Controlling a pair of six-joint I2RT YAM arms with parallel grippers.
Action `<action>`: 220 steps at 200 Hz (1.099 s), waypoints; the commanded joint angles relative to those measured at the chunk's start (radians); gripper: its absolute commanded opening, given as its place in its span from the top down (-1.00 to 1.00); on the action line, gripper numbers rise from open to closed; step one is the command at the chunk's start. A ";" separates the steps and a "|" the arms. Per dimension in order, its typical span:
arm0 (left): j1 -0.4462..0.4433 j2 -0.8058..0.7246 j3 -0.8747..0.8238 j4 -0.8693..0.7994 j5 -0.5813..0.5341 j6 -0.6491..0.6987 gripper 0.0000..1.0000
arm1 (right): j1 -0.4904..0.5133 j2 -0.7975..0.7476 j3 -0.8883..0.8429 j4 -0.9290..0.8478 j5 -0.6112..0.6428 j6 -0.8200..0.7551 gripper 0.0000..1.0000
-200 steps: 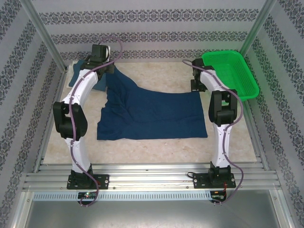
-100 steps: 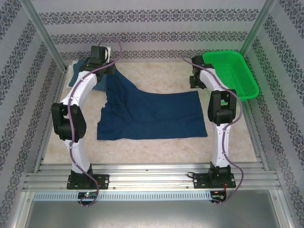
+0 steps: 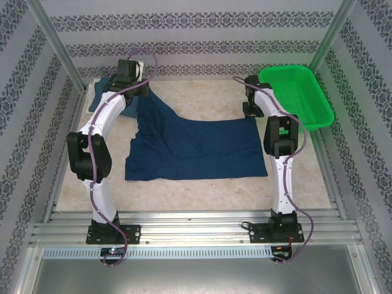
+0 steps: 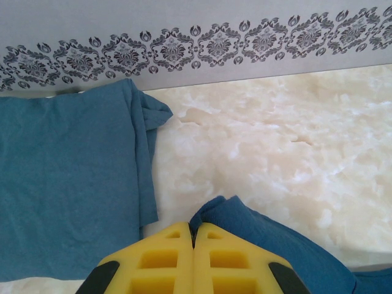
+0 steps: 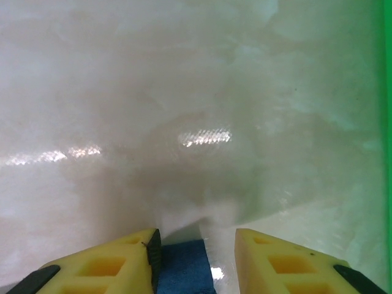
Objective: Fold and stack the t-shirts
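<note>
The dark navy t-shirt (image 3: pixel 196 147) lies spread across the middle of the table, and its far left part is drawn up toward the back. My left gripper (image 3: pixel 139 93) is shut on a fold of that navy cloth (image 4: pixel 245 226); in the left wrist view the yellow fingers (image 4: pixel 165 257) meet on it. The teal-blue t-shirt (image 4: pixel 67 196) lies flat at the back left corner (image 3: pixel 97 98). My right gripper (image 3: pixel 250 111) hovers by the navy shirt's far right corner. Its jaws stand open, with a navy corner (image 5: pixel 180 266) lying loose between them.
A green mesh basket (image 3: pixel 297 95) stands at the back right, close to my right arm, and its green wall (image 5: pixel 383 122) shows at the right wrist view's edge. Patterned walls (image 4: pixel 184 49) close in the marble table (image 3: pixel 202 184).
My right gripper has opened off the navy shirt's far right corner, and that arm has shifted slightly left. The left gripper stays shut on the cloth, barely moved.
</note>
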 commanded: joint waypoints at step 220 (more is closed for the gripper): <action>0.028 -0.137 -0.137 0.124 0.020 -0.001 1.00 | -0.026 -0.397 -0.437 0.360 -0.057 0.062 1.00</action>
